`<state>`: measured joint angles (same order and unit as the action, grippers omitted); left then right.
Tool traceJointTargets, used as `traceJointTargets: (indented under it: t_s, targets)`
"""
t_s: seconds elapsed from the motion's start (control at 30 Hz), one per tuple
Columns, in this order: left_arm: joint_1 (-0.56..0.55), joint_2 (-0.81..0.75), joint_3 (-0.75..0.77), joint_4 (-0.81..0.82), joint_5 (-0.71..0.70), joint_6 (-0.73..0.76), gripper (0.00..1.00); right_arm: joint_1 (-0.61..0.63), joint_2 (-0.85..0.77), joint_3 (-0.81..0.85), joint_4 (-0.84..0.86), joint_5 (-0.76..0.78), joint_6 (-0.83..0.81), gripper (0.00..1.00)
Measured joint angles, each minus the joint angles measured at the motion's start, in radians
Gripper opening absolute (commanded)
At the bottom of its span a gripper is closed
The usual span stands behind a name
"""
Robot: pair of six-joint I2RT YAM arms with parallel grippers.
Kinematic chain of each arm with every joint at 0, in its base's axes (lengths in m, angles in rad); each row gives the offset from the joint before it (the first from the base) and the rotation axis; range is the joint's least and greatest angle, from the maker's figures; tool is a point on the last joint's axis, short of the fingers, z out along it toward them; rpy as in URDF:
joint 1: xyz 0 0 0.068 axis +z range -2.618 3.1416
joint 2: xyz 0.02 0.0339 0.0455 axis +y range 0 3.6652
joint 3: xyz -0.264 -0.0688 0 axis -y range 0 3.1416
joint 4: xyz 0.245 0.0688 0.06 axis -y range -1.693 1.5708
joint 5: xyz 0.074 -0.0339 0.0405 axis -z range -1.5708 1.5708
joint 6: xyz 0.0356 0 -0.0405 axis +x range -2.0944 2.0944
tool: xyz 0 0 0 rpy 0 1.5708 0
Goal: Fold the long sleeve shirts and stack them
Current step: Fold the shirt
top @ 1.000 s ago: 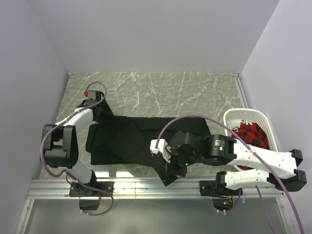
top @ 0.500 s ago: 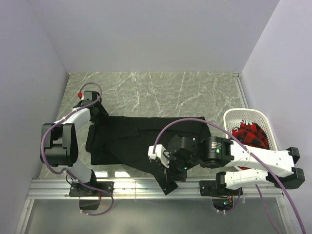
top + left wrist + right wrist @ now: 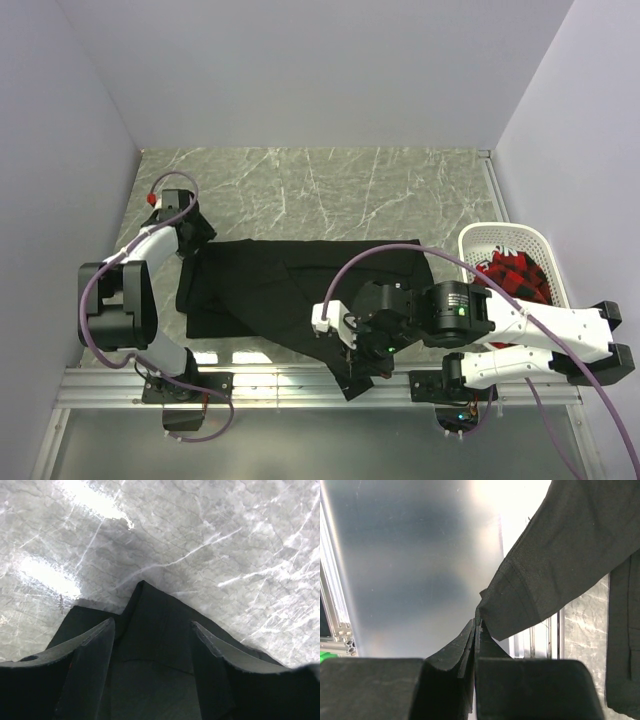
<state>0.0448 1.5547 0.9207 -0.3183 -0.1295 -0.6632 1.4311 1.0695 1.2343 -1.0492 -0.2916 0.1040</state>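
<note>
Right claw (image 3: 476,617) pinches just the cuff corner of the plain black long-sleeved shirt (image 3: 260,280); it may slip. Left claw (image 3: 151,625) open.

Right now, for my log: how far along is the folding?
Done: nothing stacked. In hand: the shirt lies spread on the table; right jaws pinch its cuff at the near edge, left jaws open over a corner. Left: folding, stacking.

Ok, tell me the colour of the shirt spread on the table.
The shirt is plain black, clearest in the top external view.
</note>
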Motion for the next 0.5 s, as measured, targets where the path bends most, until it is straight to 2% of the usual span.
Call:
traceJointTargets:
  t_s: [0.13, 0.33, 0.5]
  targets:
    - [0.005, 0.000, -0.001, -0.001, 0.000, -0.005, 0.63, 0.000, -0.001, -0.007, -0.002, -0.004, 0.003, 0.00]
    - [0.008, 0.013, -0.001, 0.000, -0.003, -0.008, 0.54, 0.000, -0.010, -0.017, -0.036, -0.013, 0.011, 0.00]
    - [0.018, 0.044, -0.001, -0.001, -0.013, -0.008, 0.51, 0.000, -0.053, -0.017, -0.065, -0.026, 0.013, 0.00]
